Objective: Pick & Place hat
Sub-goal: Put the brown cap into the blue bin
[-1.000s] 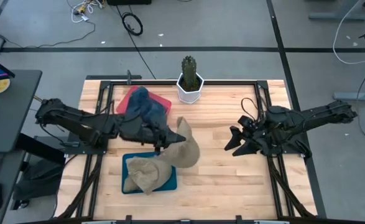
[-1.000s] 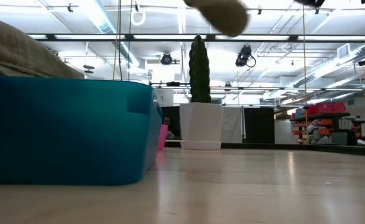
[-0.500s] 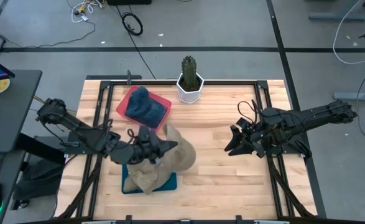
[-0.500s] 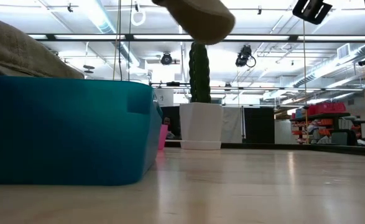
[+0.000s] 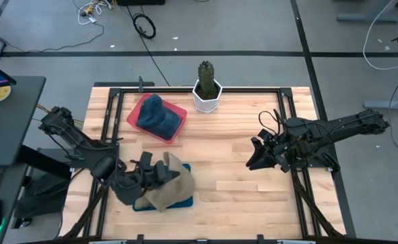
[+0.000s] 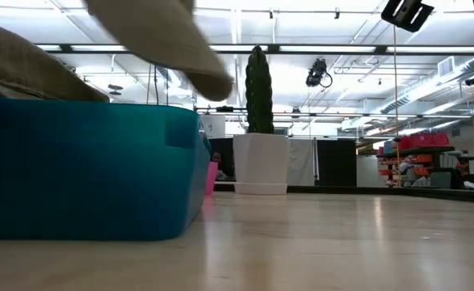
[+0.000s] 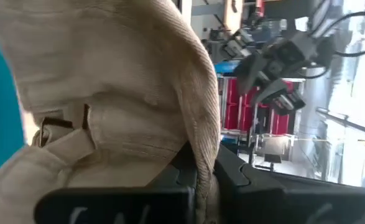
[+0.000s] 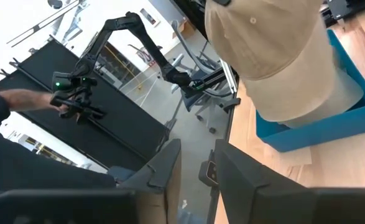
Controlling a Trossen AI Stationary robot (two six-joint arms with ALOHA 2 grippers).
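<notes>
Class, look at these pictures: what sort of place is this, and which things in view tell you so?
Probably a robotics lab or workshop: a slatted wooden work table on a black metal frame, loose cables on the grey concrete floor, and ceiling strip lights above red storage bins on shelving.

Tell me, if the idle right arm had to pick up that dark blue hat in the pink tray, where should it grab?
Probably the raised crown of the dark blue hat, coming from straight above. It bulges higher than the pink tray rim, so the right gripper could pinch a fold there, while the tray walls block a sideways approach.
</notes>
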